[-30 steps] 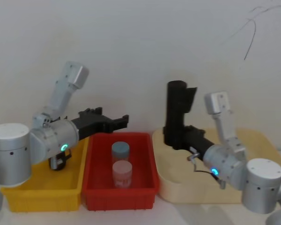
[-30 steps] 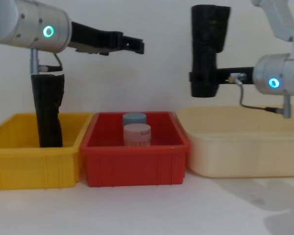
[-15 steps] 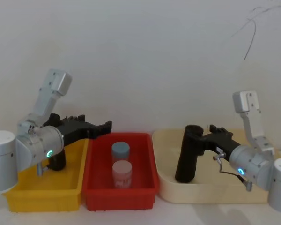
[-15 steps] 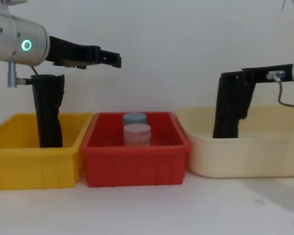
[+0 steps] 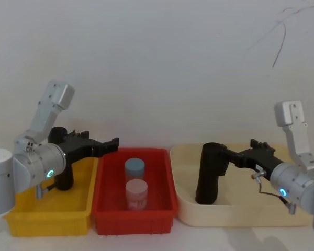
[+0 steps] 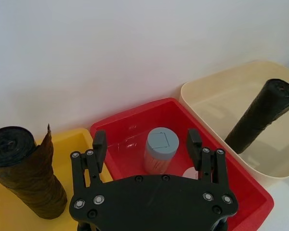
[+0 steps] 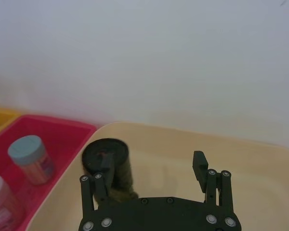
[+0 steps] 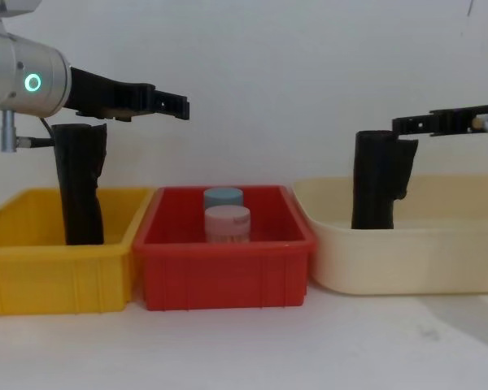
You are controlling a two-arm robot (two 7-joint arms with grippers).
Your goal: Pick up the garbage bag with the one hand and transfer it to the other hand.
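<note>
The garbage bag (image 5: 208, 175) is a stout black roll standing upright in the cream tub (image 5: 240, 214), with a loose flap by its top in the chest view (image 8: 376, 183). My right gripper (image 5: 231, 154), on the blue-ringed arm, is open at the level of the bag's top and just to its right, holding nothing. In the right wrist view the bag (image 7: 106, 156) stands beyond one finger of the open right gripper (image 7: 151, 166). My left gripper (image 5: 112, 141), on the green-ringed arm, hangs open and empty above the seam between the yellow and red bins (image 8: 183, 106).
A slimmer black roll (image 8: 80, 195) stands in the yellow bin (image 5: 47, 217) under my left arm. The red bin (image 5: 133, 214) in the middle holds a blue-lidded jar (image 5: 135, 168) and a pink-lidded jar (image 5: 136, 191). A white wall stands close behind.
The right gripper lowered the bag from high up into the cream tub, opened off it and drew back to the right. The left arm pulled back to the left.
</note>
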